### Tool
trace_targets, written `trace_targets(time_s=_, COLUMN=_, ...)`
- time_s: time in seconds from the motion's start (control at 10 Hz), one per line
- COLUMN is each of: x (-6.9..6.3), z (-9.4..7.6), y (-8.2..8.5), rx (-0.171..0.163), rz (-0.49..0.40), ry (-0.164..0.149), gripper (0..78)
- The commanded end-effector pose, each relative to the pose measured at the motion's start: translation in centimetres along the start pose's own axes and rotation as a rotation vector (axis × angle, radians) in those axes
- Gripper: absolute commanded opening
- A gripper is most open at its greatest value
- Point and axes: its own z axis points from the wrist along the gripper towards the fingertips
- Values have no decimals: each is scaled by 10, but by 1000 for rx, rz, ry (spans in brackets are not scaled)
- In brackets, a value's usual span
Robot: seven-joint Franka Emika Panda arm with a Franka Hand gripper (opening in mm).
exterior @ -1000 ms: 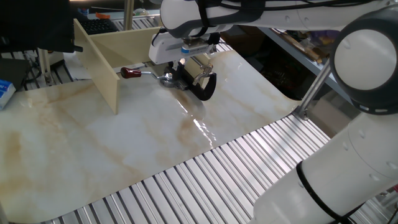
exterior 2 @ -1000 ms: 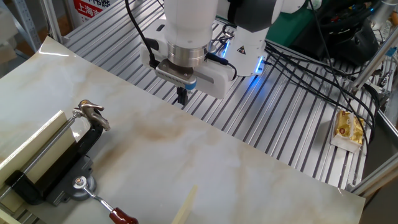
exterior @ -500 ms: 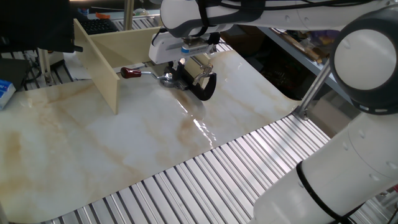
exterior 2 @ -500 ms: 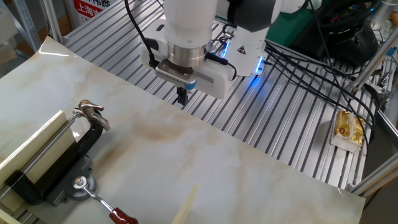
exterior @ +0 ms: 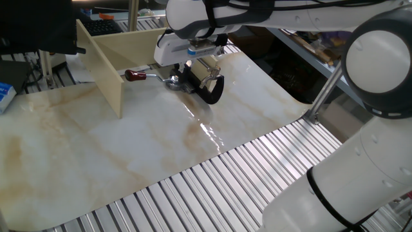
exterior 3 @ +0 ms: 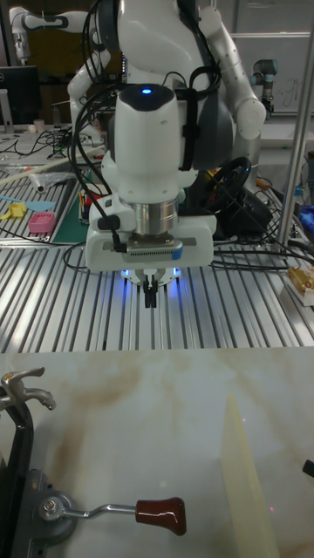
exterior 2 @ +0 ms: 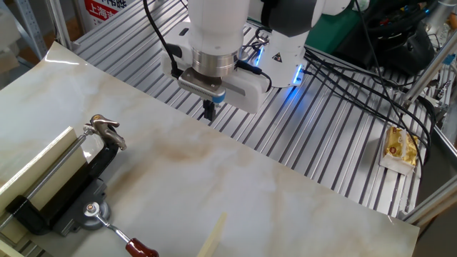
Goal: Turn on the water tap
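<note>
a red and white sign (exterior 2: 100,8) sits at the far left of the other fixed view, with writing on it too small to read. a yellow packet (exterior 2: 400,148) lies on the metal slats at the right; its print cannot be read either.

the water tap (exterior 3: 35,497) lies on the marble table (exterior 2: 228,178). its black curved body (exterior 2: 64,189) holds a beige block, and a thin shiny rod (exterior 3: 100,511) runs from its round shiny base to a dark red knob (exterior 3: 162,514). in the tall fixed view the tap is at the near left corner. in one fixed view the tap (exterior: 193,80) is at the far side of the table, just beside the beige panels (exterior: 106,61).

the gripper (exterior 3: 151,295) hangs above the metal slats at the far edge of the table, well apart from the tap. its two dark fingers (exterior 2: 208,111) point down and look pressed together, with nothing between them. a blue light glows under the arm.
</note>
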Motion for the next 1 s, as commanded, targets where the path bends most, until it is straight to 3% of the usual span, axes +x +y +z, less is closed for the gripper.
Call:
trace_targets(time_s=0.1, x=-1, z=1, y=-1, rx=0, rz=-8, ry=-2, gripper=0)
trace_targets(time_s=0.6, x=-3, z=9, y=-11, rx=-6, rz=-5, ry=-15, gripper=0)
trace_targets(time_s=0.7, x=-6, z=16, y=-13, rx=-4, rz=16, ry=-38, gripper=0)
trace_targets(time_s=1.0, x=-19, z=17, y=-18, rx=-13, rz=27, ry=-44, gripper=0)
